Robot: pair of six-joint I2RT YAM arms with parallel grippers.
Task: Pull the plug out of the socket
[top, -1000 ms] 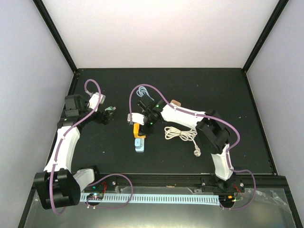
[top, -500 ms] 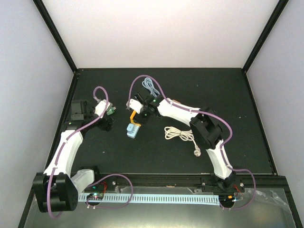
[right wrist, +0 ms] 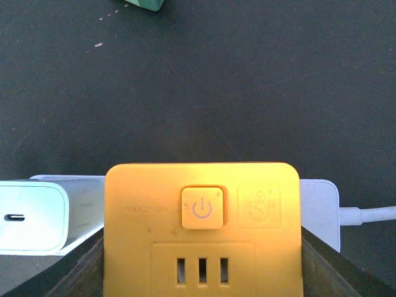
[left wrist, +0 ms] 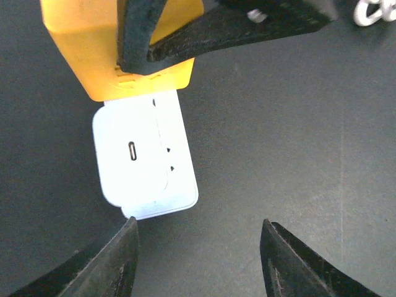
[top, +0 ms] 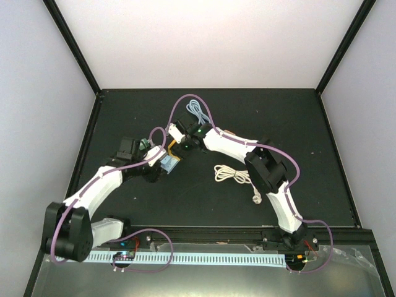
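The yellow socket (right wrist: 201, 229) has a power button on its face, and my right gripper (right wrist: 201, 275) is shut on its sides, holding it over the black table. A white plug (left wrist: 145, 158) with a small slot sticks out of the socket's (left wrist: 117, 49) lower side. In the top view the plug (top: 167, 164) points down-left from the socket (top: 176, 150). My left gripper (left wrist: 198, 250) stands open just short of the plug. Its left fingertip (left wrist: 127, 238) almost touches the plug's corner, and nothing lies between the jaws.
A coiled white cable (top: 234, 174) with a loose plug end lies right of centre. A grey-blue cable loop (top: 197, 111) lies behind the right gripper (top: 180, 146). A second white block with a white lead (right wrist: 371, 215) sits on the socket's other side. Table walls rise at the back.
My left arm has swung right from the table's left side up to the plug, and its jaws have narrowed. My right gripper has carried the socket up and left, turning the plug towards the left arm.
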